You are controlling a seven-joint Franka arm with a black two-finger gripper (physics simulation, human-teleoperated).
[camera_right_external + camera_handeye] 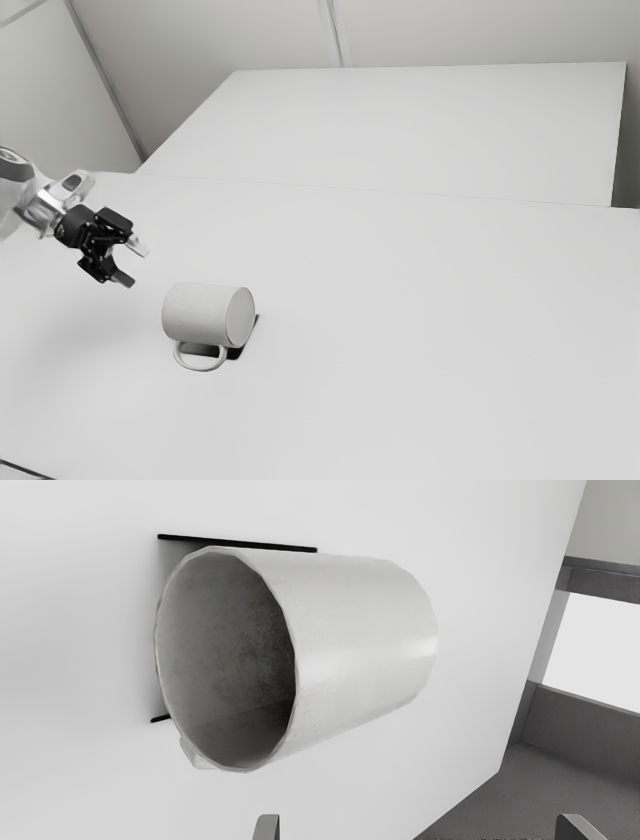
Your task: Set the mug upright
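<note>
Alignment comes first: we should bring our black two-finger gripper [132,263], spread wide and empty, squarely astride the white cylindrical mug [360,630] before squeezing and tilting.

- Inside of the mug [200,314] is hidden in exterior view; its base, in wrist view.
- Handle [195,760] is mostly blocked by the mug in wrist view.
- Black-edged shape [237,543] is partly covered by the mug; can't be identified.
- Arm [15,190] is cut off at exterior view's left.
- Fingers [267,827] are cropped in wrist view.
- Near side of the table [450,350] is cropped in exterior view.
</note>
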